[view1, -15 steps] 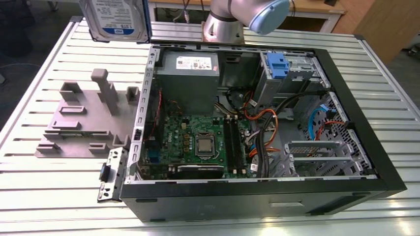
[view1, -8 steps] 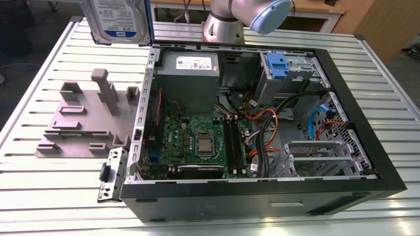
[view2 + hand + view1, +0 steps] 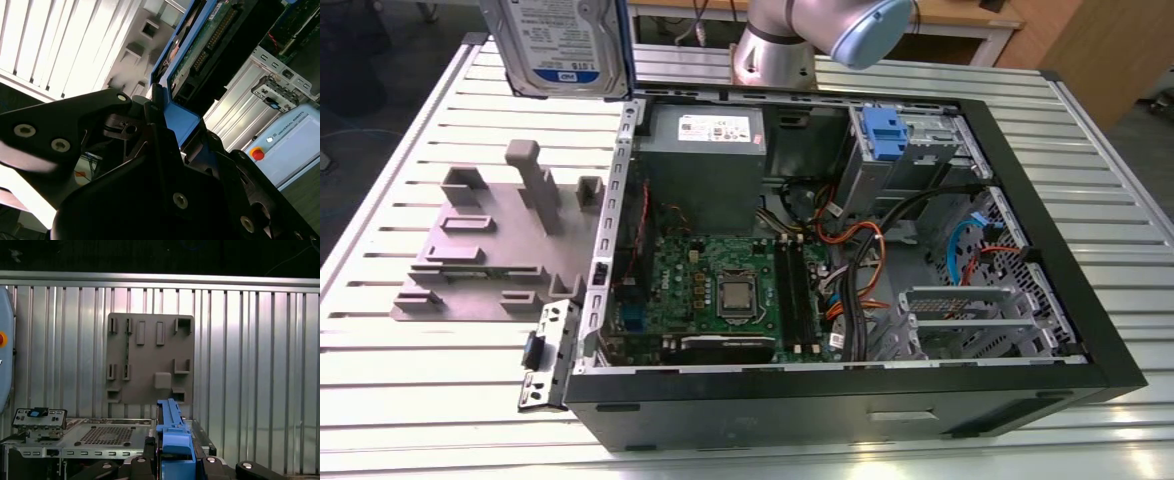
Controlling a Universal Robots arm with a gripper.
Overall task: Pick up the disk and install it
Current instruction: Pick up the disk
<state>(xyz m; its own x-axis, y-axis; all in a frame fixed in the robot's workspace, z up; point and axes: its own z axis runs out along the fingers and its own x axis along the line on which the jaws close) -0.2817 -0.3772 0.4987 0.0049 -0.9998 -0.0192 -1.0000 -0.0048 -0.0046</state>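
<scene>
Clamping is seen in both wrist views: the black jaws are closed from both sides on the blue plastic carrier of the disk [image 3: 184, 122] [image 3: 172, 432], with no gap visible at the carrier. The disk is held clear of the worktop [image 3: 400, 380]. Its label side is shown at the top of the exterior view, towards that view's left [image 3: 560, 45]: flat silver-grey metal body, white-and-blue label, blue frame along one edge. A green circuit board and a pin connector are exposed on its underside in the second wrist view.

The worktop is built of ribbed, light metal slats. An open black tower case [image 3: 854, 400] is laid on its side on them, interior exposed:
- green motherboard [image 3: 707, 275] with a square metal CPU [image 3: 736, 293]
- boxy grey power supply [image 3: 704, 135] with a white sticker
- blue plastic latch piece [image 3: 887, 130] in a bay near the arm
- perforated grey drive cage [image 3: 974, 320], well apart from the disk
- orange, black and blue cables [image 3: 861, 232] strung across the space between board and bays

A matte grey fixture plate [image 3: 487, 245] with upright posts and slots is set on the slats just beside the case, on the exterior view's left.

The arm [image 3: 787, 40], a silver tube with a pale blue joint cap, is stood behind the case. In the first wrist view the disk is presented edge-on, with the fixture plate and slats behind it.
</scene>
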